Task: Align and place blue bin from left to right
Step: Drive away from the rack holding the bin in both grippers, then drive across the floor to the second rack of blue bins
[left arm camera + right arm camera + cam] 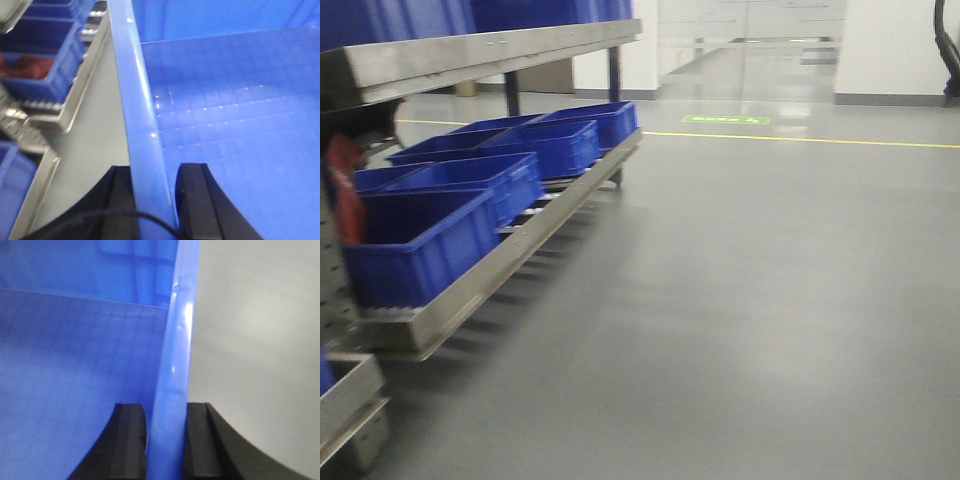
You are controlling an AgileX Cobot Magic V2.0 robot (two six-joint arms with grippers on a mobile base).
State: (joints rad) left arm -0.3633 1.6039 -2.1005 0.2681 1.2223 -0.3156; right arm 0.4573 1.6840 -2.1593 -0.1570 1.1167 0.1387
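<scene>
The grey floor (770, 300) takes up most of the room, bare and shiny, with a yellow line (800, 138) across the far end. Along the left side stands a metal rack (480, 55). Its lower shelf (520, 250) carries the shelved bins (430, 240), a blue row running away from the robot, some sitting a little askew to one another.

The blue bin (225, 125) that the robot is carrying does not show in the front view. Both wrist views look down into it, held up off the floor between the two arms and just beside the rack. It looks empty, as far as its smooth bottom shows.

The left gripper (157, 170) straddles the bin's left wall, its black fingers (195, 200) clenched on the rim, one inside and one outside. The right gripper (163, 407) has its fingers (127, 440) pinching the opposite wall in the same way, with only floor beyond it.

I'd say the risk lies in those thin pinch holds. The walls are smooth and glossy, so if one arm leads the other, the bin could twist and slip out. Coming in at the shelf, a tilted bin could catch the metal edge or knock a neighbour further out of line. The front view is also blurred, which will make it harder to judge the gap.
</scene>
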